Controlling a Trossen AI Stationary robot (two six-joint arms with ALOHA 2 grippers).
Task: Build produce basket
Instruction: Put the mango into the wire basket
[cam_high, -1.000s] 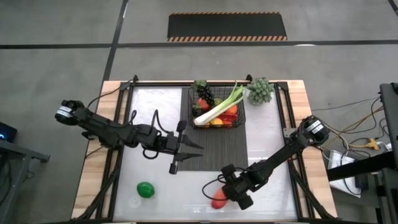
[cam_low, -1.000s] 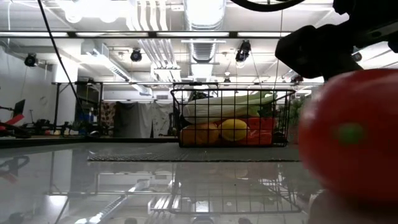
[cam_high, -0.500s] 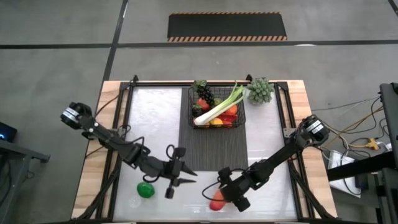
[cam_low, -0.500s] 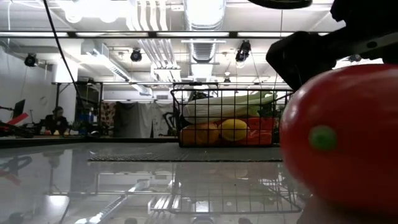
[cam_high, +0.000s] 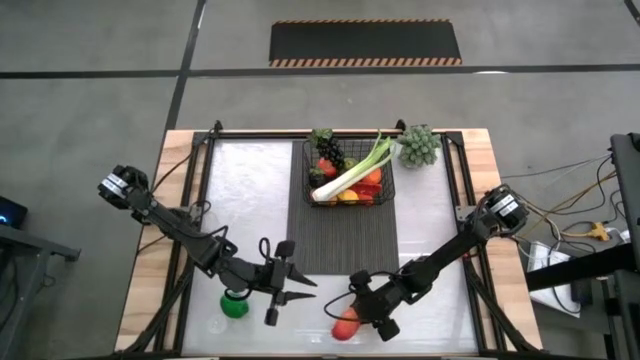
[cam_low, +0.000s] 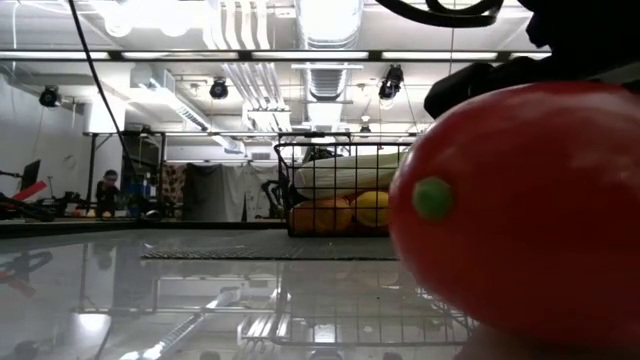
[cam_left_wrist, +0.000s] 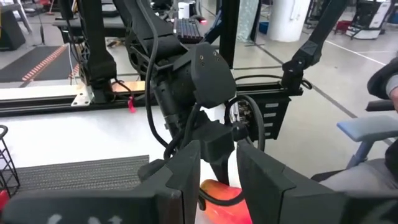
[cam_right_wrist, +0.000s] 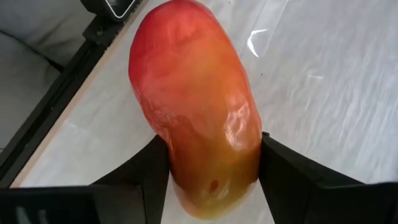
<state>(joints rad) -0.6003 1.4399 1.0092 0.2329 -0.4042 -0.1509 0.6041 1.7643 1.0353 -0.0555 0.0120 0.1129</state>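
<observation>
A red-and-yellow mango (cam_right_wrist: 193, 93) lies near the table's front edge, right of the middle, and fills the right of the low view (cam_low: 520, 210). My right gripper (cam_high: 352, 318) is shut on it. My left gripper (cam_high: 305, 290) hovers just left of it, fingers level and a little apart, with nothing between them; it looks at the right gripper and the mango (cam_left_wrist: 221, 196). A green fruit (cam_high: 235, 305) lies on the table under the left arm. The black wire basket (cam_high: 306, 170) stands on the far end of the dark mat (cam_high: 340, 240), holding a celery stalk and several fruits. My right gripper pinches the mango between its two fingers (cam_right_wrist: 152, 165), which sit on the two opposite sides of the end nearest the wrist (cam_right_wrist: 180, 177). The fingers slant down from the table's far right. The mango's length runs on ahead of them, its underside down at the tabletop.
A knobbly green cluster (cam_high: 418, 146) sits just right of the basket at the far edge. Black frame rails (cam_high: 195, 240) run along the table's left and right sides. The white surface left of the mat lies bare at its far end.
My left gripper has swung from over the mat's left edge toward the near edge and down, stopping beside the green fruit. The mango has turned and slid a little toward the near edge and the table's left, as my right gripper tipped down over it.
</observation>
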